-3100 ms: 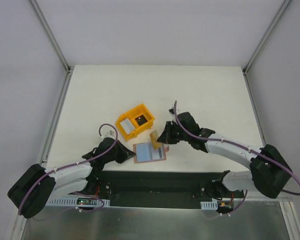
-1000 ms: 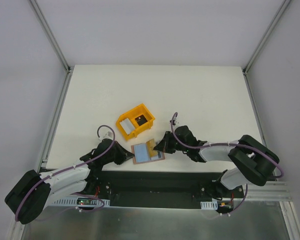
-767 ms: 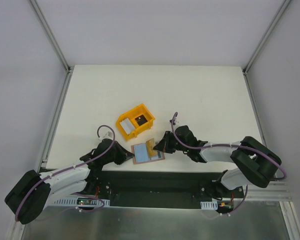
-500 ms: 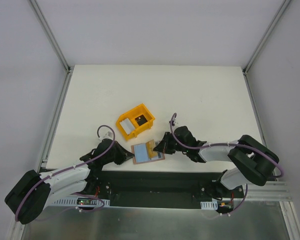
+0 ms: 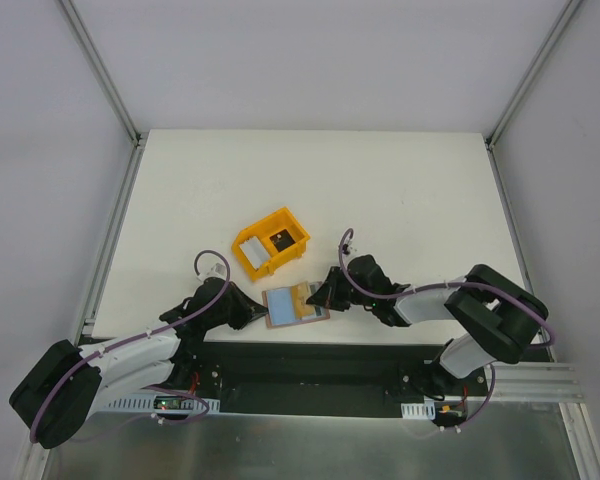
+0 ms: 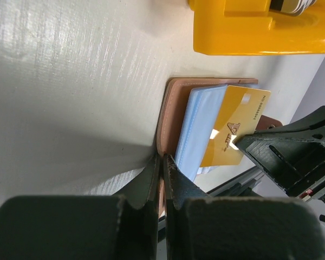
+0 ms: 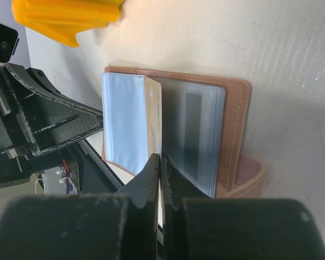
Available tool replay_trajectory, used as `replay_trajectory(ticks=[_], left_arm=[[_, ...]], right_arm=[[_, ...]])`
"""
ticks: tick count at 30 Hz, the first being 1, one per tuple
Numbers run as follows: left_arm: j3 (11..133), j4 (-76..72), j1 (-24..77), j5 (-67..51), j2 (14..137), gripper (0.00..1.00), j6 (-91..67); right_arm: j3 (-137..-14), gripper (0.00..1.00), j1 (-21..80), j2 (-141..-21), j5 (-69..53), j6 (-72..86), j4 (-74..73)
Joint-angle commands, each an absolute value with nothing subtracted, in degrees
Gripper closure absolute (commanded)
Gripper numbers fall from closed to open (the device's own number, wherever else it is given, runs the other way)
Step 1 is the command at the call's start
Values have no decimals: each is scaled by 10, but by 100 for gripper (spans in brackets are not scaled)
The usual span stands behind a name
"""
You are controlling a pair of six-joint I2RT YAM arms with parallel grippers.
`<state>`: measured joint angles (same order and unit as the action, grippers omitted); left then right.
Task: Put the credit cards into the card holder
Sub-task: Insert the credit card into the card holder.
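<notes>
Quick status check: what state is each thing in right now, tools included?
card holder: open, flat on the table.
left tool: shut on the card holder's edge.
right tool: shut on the gold card.
gold card: held, lying aslant over the open card holder.
yellow bin: upright, a pale card inside.

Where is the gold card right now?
In the top view, the gold card is mid-table near the front edge, over the open card holder, pinched by the right gripper, just in front of the yellow bin.
</notes>
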<state>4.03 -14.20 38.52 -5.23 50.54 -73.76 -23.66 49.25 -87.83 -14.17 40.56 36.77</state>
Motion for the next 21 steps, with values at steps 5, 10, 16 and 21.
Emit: replay_trajectory(ticks=[5, 10, 16, 21], left_arm=[[22, -95, 382, -28, 512, 100, -727], [23, -95, 382, -28, 512, 100, -726], [22, -95, 382, -27, 514, 100, -726], [22, -94, 382, -26, 513, 100, -728]], right_arm=[[-230, 100, 497, -909, -148, 416, 384], [-229, 100, 497, -920, -152, 419, 393], [-230, 100, 498, -928, -157, 424, 399], [-225, 100, 498, -922, -162, 436, 401]])
